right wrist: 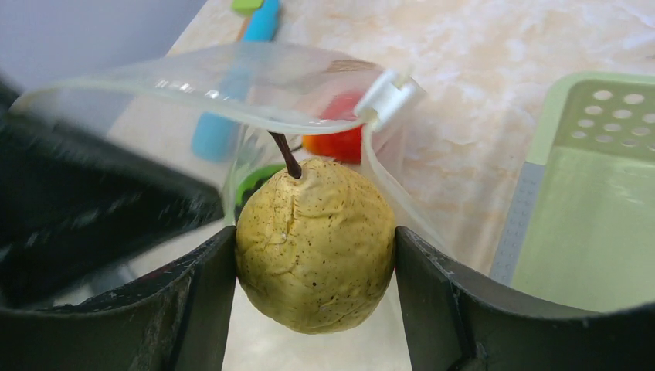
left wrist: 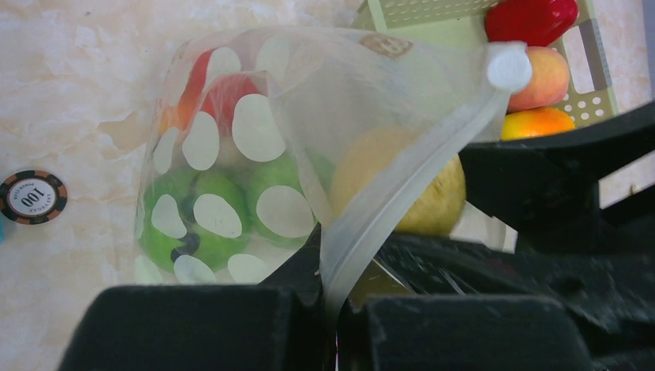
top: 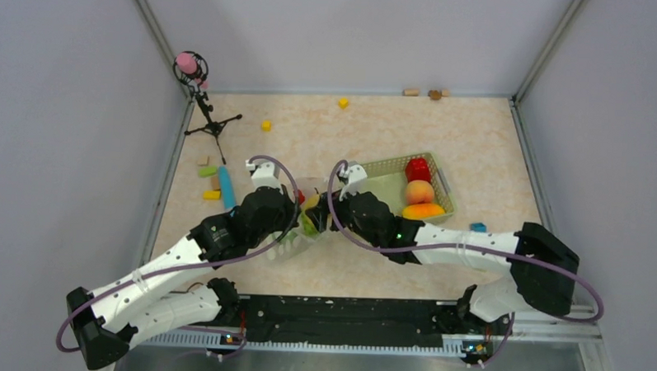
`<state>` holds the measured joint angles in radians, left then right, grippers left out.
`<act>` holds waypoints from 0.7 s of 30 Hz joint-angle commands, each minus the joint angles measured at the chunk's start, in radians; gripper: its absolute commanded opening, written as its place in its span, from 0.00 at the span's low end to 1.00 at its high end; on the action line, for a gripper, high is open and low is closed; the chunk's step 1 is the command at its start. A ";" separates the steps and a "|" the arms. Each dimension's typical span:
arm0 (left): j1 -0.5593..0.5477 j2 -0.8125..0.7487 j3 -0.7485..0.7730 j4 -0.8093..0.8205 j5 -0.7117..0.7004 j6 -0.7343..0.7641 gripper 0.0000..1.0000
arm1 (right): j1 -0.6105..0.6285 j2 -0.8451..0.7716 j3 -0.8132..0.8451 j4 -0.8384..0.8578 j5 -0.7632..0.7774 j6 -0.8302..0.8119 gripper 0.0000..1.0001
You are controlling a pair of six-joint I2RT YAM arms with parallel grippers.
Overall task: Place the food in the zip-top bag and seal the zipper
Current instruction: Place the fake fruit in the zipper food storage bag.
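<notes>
The clear dotted zip-top bag [left wrist: 255,131] lies between my two grippers [top: 303,238]. My left gripper [left wrist: 336,300] is shut on its whitish zipper strip [left wrist: 402,185] and holds the mouth up. Inside the bag are a dark-striped green melon [left wrist: 185,228], another green piece and a red piece [left wrist: 220,93]. My right gripper [right wrist: 315,255] holds a yellow pear [right wrist: 317,239] at the open mouth [right wrist: 193,89], beside the white slider [right wrist: 390,97]. A red pepper [top: 418,168], a peach [top: 420,191] and an orange fruit [top: 423,211] sit in the green basket [top: 388,167].
The basket's rim [right wrist: 541,154] is close on the right of my right gripper. A poker chip [left wrist: 32,196] lies left of the bag. A blue stick and coloured blocks [top: 224,186], a small tripod [top: 206,107], yellow cubes [top: 265,125] and a blue block [top: 478,227] are on the table.
</notes>
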<state>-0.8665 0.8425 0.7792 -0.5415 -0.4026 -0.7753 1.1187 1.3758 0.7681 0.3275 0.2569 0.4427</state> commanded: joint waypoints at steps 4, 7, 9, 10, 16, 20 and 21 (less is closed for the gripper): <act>-0.005 -0.014 0.003 0.072 0.078 0.011 0.00 | 0.034 0.171 0.229 -0.064 0.268 0.201 0.41; -0.005 -0.014 0.003 0.073 0.087 0.013 0.00 | 0.038 0.231 0.317 -0.166 0.304 0.263 0.49; -0.005 -0.014 0.003 0.076 0.094 0.017 0.00 | 0.038 0.256 0.346 -0.182 0.306 0.292 0.57; -0.005 -0.014 0.003 0.078 0.098 0.018 0.00 | 0.039 0.261 0.350 -0.172 0.299 0.297 0.61; -0.005 -0.010 0.006 0.077 0.103 0.019 0.00 | 0.044 0.268 0.377 -0.187 0.263 0.293 0.74; -0.005 -0.018 0.009 0.063 0.076 0.016 0.00 | 0.045 0.239 0.361 -0.197 0.221 0.263 0.88; -0.005 -0.022 0.011 0.057 0.070 0.017 0.00 | 0.045 0.230 0.356 -0.193 0.201 0.248 0.89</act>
<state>-0.8642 0.8402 0.7757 -0.5652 -0.3553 -0.7567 1.1320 1.6318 1.0885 0.1230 0.5400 0.7170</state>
